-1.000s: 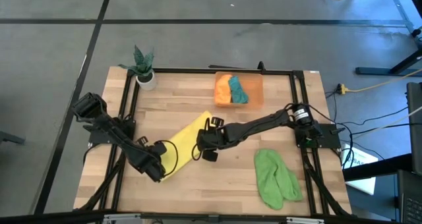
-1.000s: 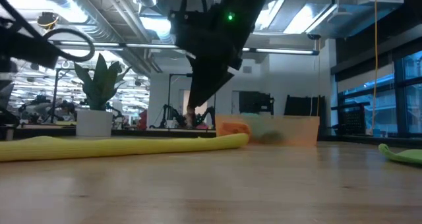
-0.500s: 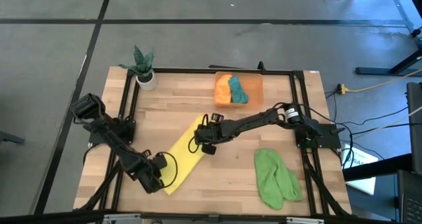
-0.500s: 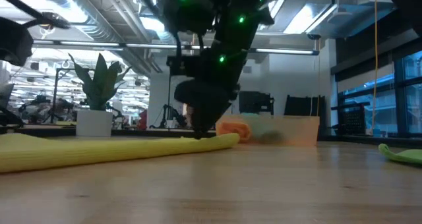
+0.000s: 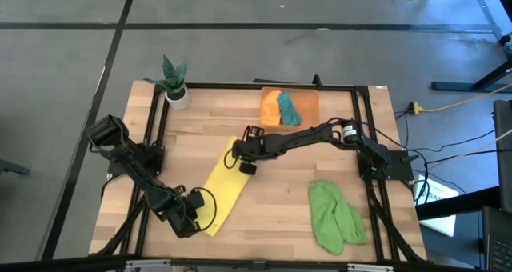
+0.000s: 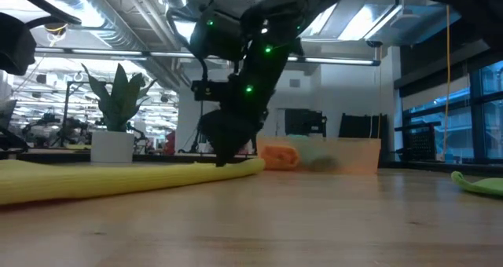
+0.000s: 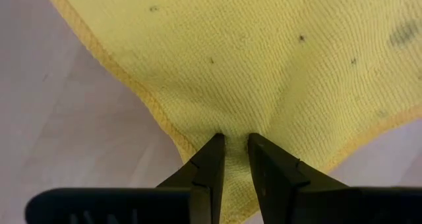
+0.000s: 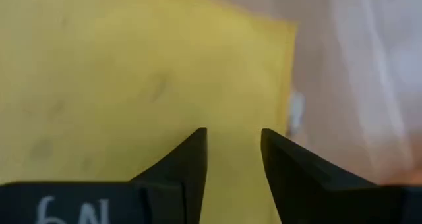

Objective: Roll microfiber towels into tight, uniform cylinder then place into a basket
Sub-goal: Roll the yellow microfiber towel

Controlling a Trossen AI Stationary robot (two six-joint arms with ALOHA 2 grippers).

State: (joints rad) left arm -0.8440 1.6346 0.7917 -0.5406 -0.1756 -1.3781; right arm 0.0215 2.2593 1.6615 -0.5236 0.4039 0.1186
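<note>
A yellow towel lies flat as a long slanting strip on the wooden table. My left gripper is at the strip's near-left end, pointing down and shut on the cloth. My right gripper is open, with its fingers low over the strip's far end. The orange basket stands at the far edge with an orange roll and a teal roll in it. A light green towel lies crumpled at the near right. My left gripper pinches a small raised pucker of the yellow towel between its two fingers, just inside the hemmed corner at the strip's near end. The fingers come from above, pointing steeply down. The rest of the towel lies on the table. One layer or several, I cannot tell. My right gripper's fingertips are level with the top of the towel's far end; whether they touch it I cannot tell.
A white pot with a green plant stands at the far left corner. A black frame runs around the table. Bare wood shows between the yellow and the green towel.
My left gripper has gone toward the table's near edge, dragging the yellow towel's near end along; the strip now slants less. My right gripper has gone down and toward the table's far edge.
</note>
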